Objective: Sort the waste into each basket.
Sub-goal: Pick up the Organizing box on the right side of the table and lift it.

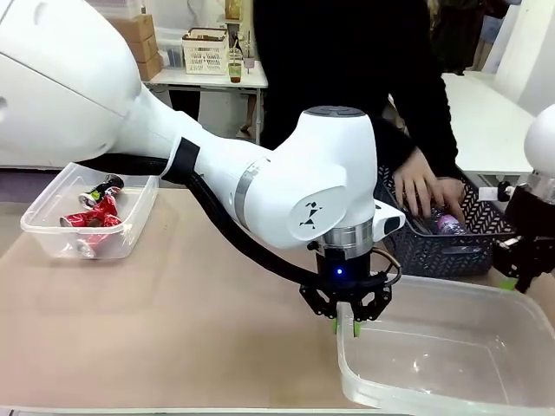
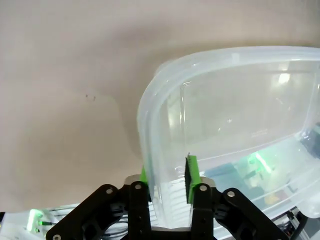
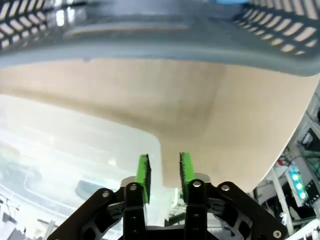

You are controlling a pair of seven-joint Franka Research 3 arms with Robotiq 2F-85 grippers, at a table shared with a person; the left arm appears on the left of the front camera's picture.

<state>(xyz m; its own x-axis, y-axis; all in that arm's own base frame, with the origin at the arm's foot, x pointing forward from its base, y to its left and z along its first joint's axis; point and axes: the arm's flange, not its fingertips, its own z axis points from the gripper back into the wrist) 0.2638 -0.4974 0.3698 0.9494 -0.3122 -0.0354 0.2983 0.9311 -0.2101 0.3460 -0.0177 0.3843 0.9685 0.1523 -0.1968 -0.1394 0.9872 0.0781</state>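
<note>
The crushed red cans (image 1: 97, 215) are lying with a small dark can (image 1: 104, 188) inside the far-left clear tub (image 1: 52, 232), which is sitting at 9 o'clock on the table (image 1: 191, 303). A bottle with a purple label (image 1: 449, 224) is lying in the dark lattice basket (image 1: 434, 251) at 3 o'clock, and a person's hand (image 1: 421, 186) is reaching down into that basket, just beside the bottle.

The near clear tub (image 1: 434, 368) is sitting at 5 o'clock, close to the robot's edge, with nothing showing in it.

The left arm is sweeping in from 10 o'clock across the middle, with its forearm sloping down toward 4 o'clock and its wrist turned straight down. The left gripper (image 1: 345, 328) is standing upright over the tub's far-left corner. In the left wrist view its green pads (image 2: 192, 175) are sitting astride the wall, one inside and one outside, and are closing on the rounded rim.

The right arm is coming in at the 3 o'clock edge, showing its wrist and gripper. The right gripper (image 1: 518, 282) is pointing down at the tub's far-right corner, just in front of the lattice basket. In the right wrist view its jaws are standing narrowly apart, with nothing gripped between them.
</note>
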